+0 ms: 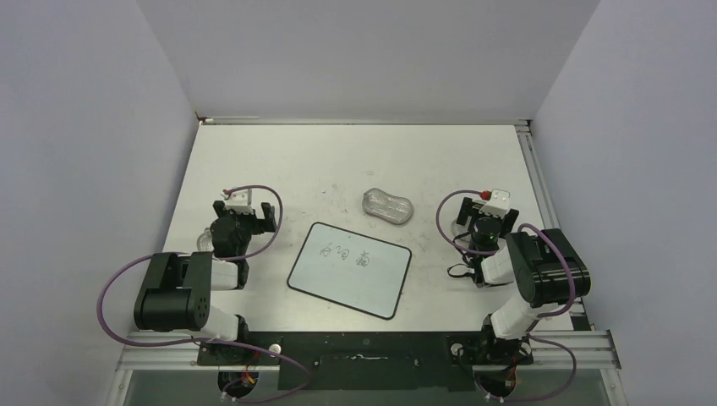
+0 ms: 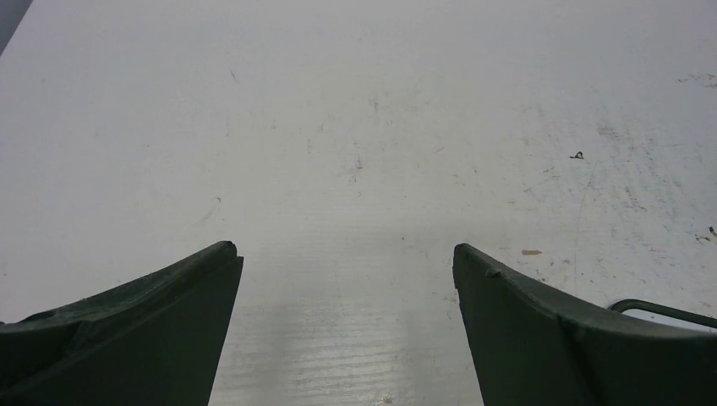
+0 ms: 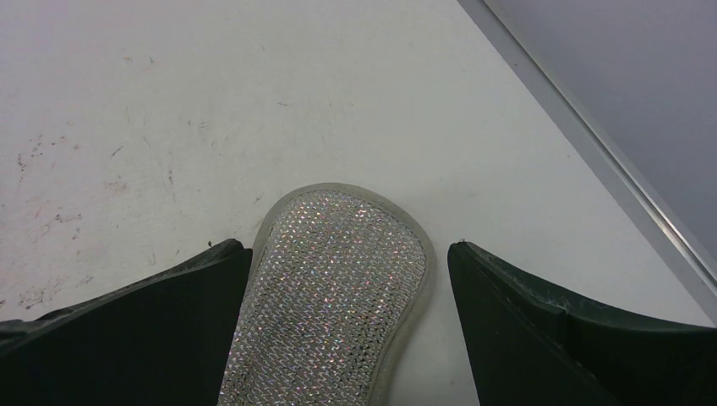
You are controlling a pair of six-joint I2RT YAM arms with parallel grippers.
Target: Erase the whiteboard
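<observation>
The whiteboard (image 1: 348, 271), white with a thin black rim and small dark scribbles near its far side, lies flat on the table between the two arms. My left gripper (image 1: 245, 216) is open and empty over bare table left of the board; its view (image 2: 347, 254) shows only tabletop between the fingers. My right gripper (image 1: 484, 216) is open, right of the board. In the right wrist view a glittery silver pad (image 3: 330, 288) lies on the table between the open fingers (image 3: 347, 254), against the left one and clear of the right. The board's corner shows at the lower right of the left wrist view.
A grey peanut-shaped lump (image 1: 387, 205) lies on the table just beyond the board's far right corner. A metal rail (image 1: 534, 178) edges the table's right side and also shows in the right wrist view (image 3: 592, 135). White walls enclose the table.
</observation>
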